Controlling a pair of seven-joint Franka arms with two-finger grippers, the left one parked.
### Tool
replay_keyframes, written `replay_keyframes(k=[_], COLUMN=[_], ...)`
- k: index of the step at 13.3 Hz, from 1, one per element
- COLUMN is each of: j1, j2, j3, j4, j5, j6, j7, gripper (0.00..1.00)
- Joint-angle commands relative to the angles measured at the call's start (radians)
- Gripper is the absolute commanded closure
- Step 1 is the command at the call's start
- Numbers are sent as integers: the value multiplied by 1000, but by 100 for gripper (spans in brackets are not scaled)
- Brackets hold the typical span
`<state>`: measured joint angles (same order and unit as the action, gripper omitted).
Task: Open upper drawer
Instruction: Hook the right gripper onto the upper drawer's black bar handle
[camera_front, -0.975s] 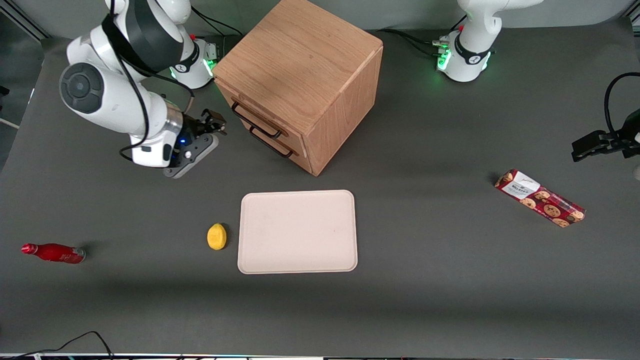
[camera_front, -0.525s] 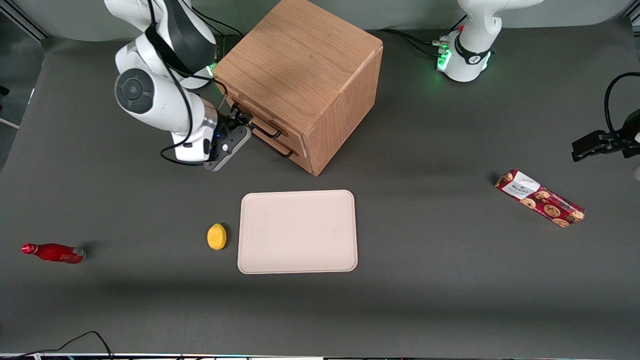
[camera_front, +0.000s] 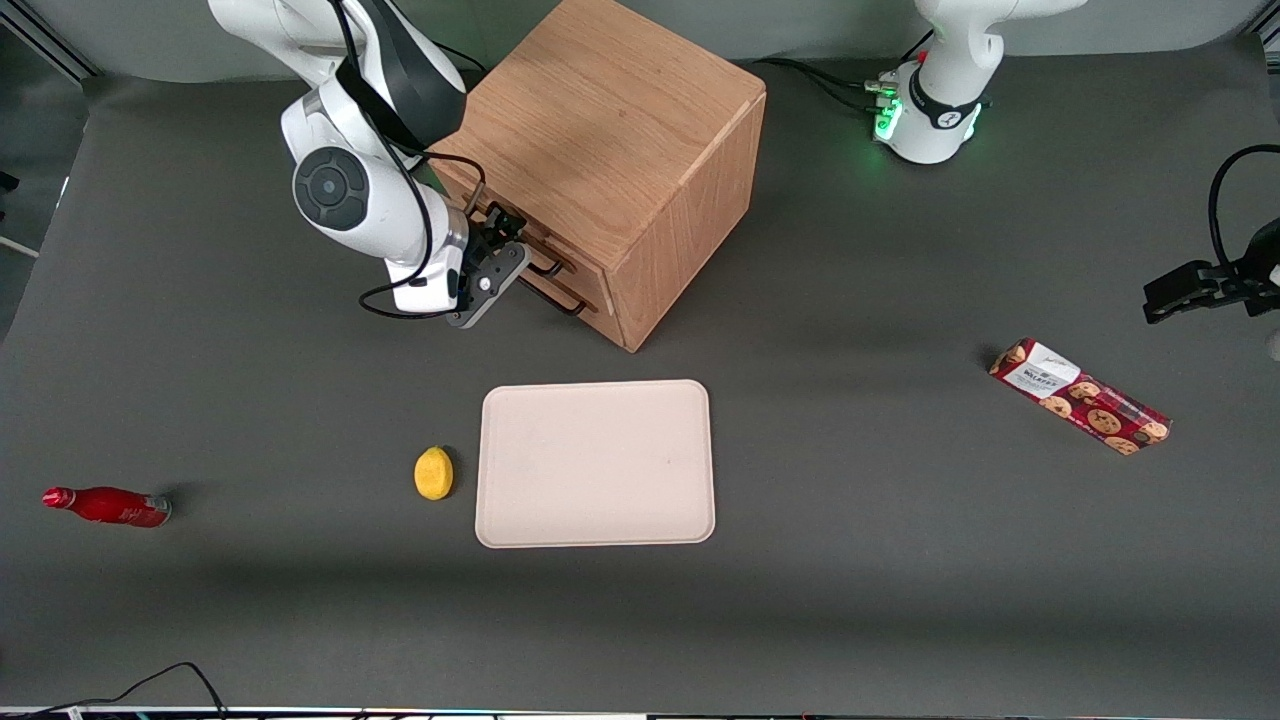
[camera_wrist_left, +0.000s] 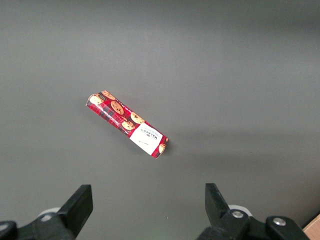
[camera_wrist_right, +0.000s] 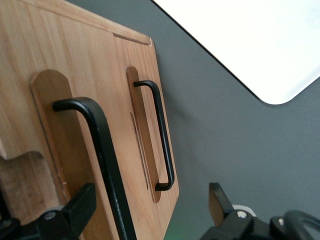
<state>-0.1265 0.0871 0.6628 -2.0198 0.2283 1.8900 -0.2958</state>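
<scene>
The wooden cabinet (camera_front: 610, 130) stands at the back of the table with both drawers shut. The upper drawer (camera_front: 588, 275) carries a thin black handle (camera_wrist_right: 102, 155). The lower drawer's handle (camera_wrist_right: 164, 145) lies closer to the table. My right gripper (camera_front: 508, 232) is at the cabinet's front, level with the upper handle. In the right wrist view the gripper (camera_wrist_right: 150, 207) is open. The upper handle's bar runs between its two fingers (camera_wrist_right: 80, 205), nearer to one than the other. I cannot tell if a finger touches the bar.
A pale tray (camera_front: 595, 462) lies nearer the front camera than the cabinet, with a yellow lemon (camera_front: 433, 472) beside it. A red bottle (camera_front: 108, 506) lies toward the working arm's end. A red cookie pack (camera_front: 1080, 396) lies toward the parked arm's end.
My right arm has swung toward the cabinet. The gripper has gone from well short of the drawer fronts to straddling the upper handle. The drawers have not moved.
</scene>
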Motion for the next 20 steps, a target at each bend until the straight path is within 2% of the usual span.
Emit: replay_keyframes(k=[1, 6, 17, 20], j1=[-1, -2, -36, -36], j2=[-1, 32, 89, 91], j3=[1, 0, -20, -52], j4=[-19, -25, -11, 0], j5=[19, 9, -72, -95], j6=[21, 47, 120, 121], j7=[-34, -49, -52, -54], gripper=[0, 0, 0, 0])
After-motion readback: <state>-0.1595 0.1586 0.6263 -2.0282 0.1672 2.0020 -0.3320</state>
